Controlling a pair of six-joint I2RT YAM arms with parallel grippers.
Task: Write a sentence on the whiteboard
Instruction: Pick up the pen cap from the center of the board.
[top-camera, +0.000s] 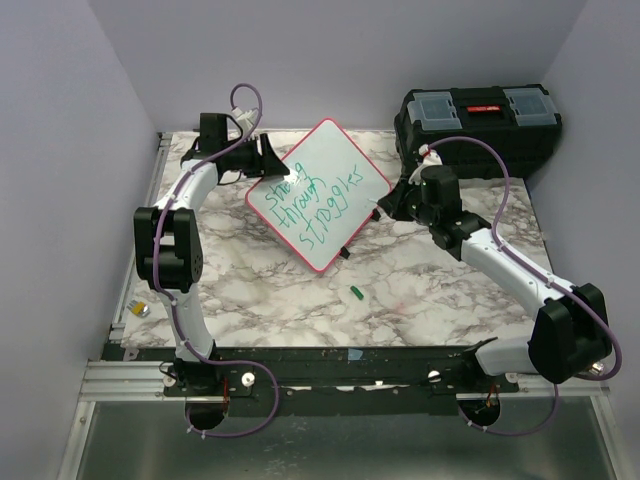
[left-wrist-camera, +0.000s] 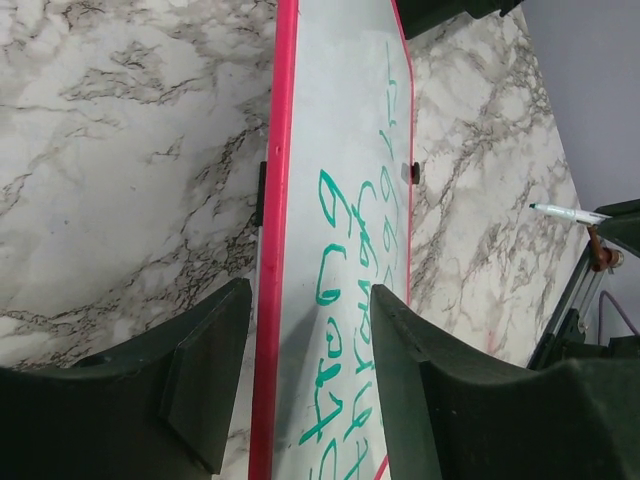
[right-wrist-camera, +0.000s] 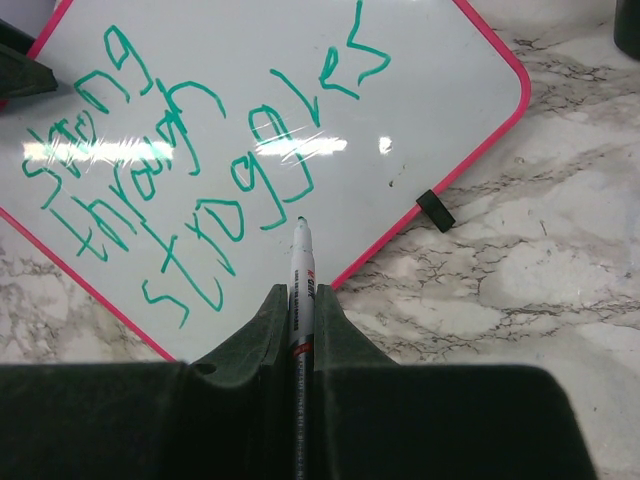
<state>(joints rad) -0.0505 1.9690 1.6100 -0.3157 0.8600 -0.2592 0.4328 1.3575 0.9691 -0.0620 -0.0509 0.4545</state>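
The whiteboard (top-camera: 318, 195) lies as a diamond on the marble table, pink-red framed. On it is the sentence (top-camera: 312, 203) in green, three lines reading "strong through struggles". My left gripper (top-camera: 270, 160) is at the board's upper-left corner. In the left wrist view its fingers (left-wrist-camera: 205, 370) straddle the red edge of the whiteboard (left-wrist-camera: 340, 120) with gaps, open. My right gripper (right-wrist-camera: 301, 292) is shut on a white marker (right-wrist-camera: 302, 262). Its tip hovers over the whiteboard (right-wrist-camera: 420, 90) below the sentence (right-wrist-camera: 190, 170).
A black toolbox (top-camera: 480, 125) stands at the back right. A green marker cap (top-camera: 355, 292) lies on the table in front of the board. A small black clip (right-wrist-camera: 434, 210) sits at the board's lower-right edge. A small object (top-camera: 140, 308) lies by the left rail.
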